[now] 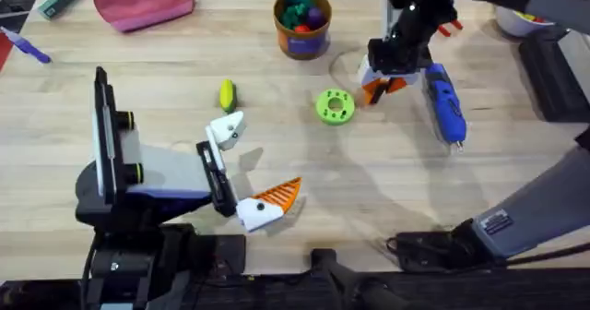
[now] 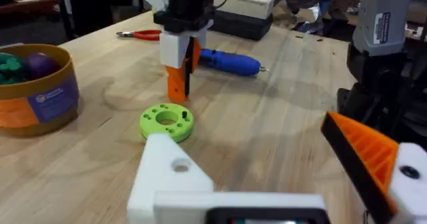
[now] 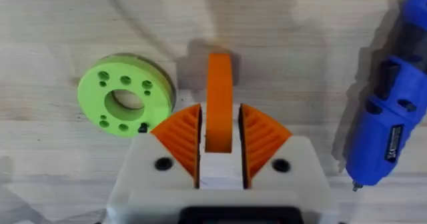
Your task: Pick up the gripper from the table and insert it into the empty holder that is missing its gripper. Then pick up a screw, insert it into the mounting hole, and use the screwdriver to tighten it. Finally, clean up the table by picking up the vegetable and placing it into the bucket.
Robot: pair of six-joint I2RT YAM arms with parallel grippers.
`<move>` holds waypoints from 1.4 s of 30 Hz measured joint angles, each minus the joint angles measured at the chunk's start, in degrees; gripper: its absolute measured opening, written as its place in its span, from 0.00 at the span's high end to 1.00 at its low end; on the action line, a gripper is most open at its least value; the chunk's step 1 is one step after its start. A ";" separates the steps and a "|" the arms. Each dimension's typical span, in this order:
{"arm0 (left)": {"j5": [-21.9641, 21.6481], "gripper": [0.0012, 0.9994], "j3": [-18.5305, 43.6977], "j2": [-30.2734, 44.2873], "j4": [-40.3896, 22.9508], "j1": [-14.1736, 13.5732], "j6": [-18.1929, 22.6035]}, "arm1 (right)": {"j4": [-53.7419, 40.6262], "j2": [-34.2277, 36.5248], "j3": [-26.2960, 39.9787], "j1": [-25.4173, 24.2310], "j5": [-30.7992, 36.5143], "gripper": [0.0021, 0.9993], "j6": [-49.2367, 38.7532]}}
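My right gripper [image 3: 218, 159] pinches the gripper [image 3: 218, 101], a smooth orange wedge, between ribbed orange pads [image 3: 181, 139], just above pale wood grain, upper right of the overhead frame. Beside it lie a green disc [image 3: 125, 95] with holes and the glossy blue screwdriver [image 3: 389, 124]. My left gripper [image 1: 249, 172] spreads wide, empty, its bare white holder [image 1: 226, 129] angular. The round bucket [image 1: 302, 22] holds coloured toys.

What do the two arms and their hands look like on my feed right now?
Both arms are grey and black. The right hand has white finger blocks with orange ribbed pads; a white label with dark print sits on that arm's link. The left hand has two white blocks, only one bearing an orange ribbed wedge. Yellow-green accents mark the left arm's joints.
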 joint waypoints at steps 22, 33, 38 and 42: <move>0.00 0.01 0.00 0.00 0.00 0.00 0.00 | 0.68 -0.02 0.07 0.00 0.62 0.99 0.21; 0.00 0.01 -0.02 0.00 0.00 0.00 0.00 | 0.70 -4.87 0.37 0.00 -2.02 0.99 1.13; 0.00 0.01 -0.02 0.00 0.00 0.00 0.00 | 1.21 -13.46 0.66 0.00 -2.76 0.99 3.65; 0.00 0.01 -0.01 0.01 0.00 0.00 0.00 | 2.87 -20.07 0.70 0.14 -2.94 0.99 5.69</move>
